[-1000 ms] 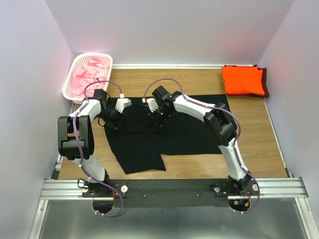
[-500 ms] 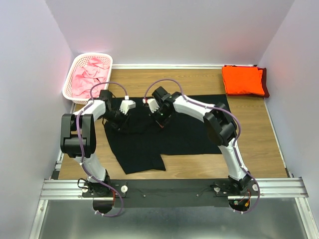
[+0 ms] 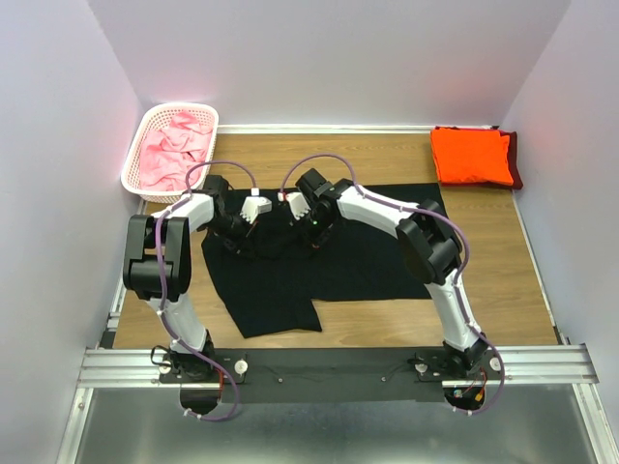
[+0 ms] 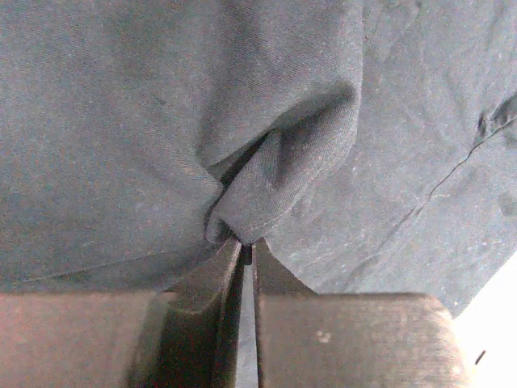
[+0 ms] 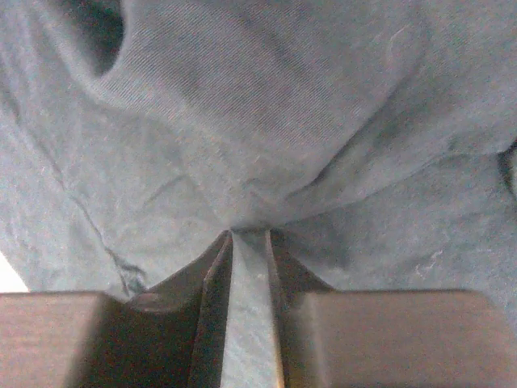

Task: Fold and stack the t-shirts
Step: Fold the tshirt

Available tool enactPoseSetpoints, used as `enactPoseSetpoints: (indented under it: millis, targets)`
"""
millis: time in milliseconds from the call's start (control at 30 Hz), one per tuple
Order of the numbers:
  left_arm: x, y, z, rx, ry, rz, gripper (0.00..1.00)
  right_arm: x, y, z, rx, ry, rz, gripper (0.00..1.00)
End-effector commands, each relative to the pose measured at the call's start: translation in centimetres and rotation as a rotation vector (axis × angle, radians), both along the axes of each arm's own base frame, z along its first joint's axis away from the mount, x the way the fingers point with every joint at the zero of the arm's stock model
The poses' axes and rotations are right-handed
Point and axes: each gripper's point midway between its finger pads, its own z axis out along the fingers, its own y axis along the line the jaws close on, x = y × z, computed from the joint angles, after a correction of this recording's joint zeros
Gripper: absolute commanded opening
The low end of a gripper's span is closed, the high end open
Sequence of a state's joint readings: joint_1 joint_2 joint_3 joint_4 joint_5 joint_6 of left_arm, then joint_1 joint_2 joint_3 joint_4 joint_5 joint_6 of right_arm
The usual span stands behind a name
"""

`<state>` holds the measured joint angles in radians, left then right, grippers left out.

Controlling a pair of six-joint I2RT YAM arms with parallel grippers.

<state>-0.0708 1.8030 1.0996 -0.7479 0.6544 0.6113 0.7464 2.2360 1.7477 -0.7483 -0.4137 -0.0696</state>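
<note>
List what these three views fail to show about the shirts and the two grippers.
- Top view: only an edge of the maroon t-shirt shows; the orange t-shirt covers the rest.
- Top view: the pink t-shirts lie crumpled in the basket, so their number is unclear.
- Top view: both arms hide part of the black t-shirt.
- Wrist views: cloth fills the frames beyond the left gripper and right gripper, hiding the table.

Table (image 3: 387, 159): wooden top, beneath and around the fingers (image 4: 202, 323) | Walls (image 3: 329, 58): plain pale lilac, beyond the fingers and off to either side | Basket (image 3: 136, 155): white lattice, far-left corner beyond them | Rail (image 3: 338, 362): metal, behind them | Light: even, soft
</note>
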Motion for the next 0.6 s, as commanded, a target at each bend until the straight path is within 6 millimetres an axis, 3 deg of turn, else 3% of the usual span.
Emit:
enactPoseSetpoints:
  millis: [0, 367, 567]
  targets:
    - [0.0, -0.3, 1.4, -0.010, -0.017, -0.019, 0.07, -0.5, 0.3, 2.3, 0.044, -0.025, 0.006, 0.35]
    - [-0.1, -0.2, 1.8, -0.003, -0.018, -0.010, 0.10, -0.8, 1.3, 1.4, 0.067, 0.029, 0.002, 0.41]
    - [0.1, -0.2, 2.0, 0.002, -0.027, -0.011, 0.20, -0.4, 1.3, 0.2, 0.046, 0.031, -0.006, 0.40]
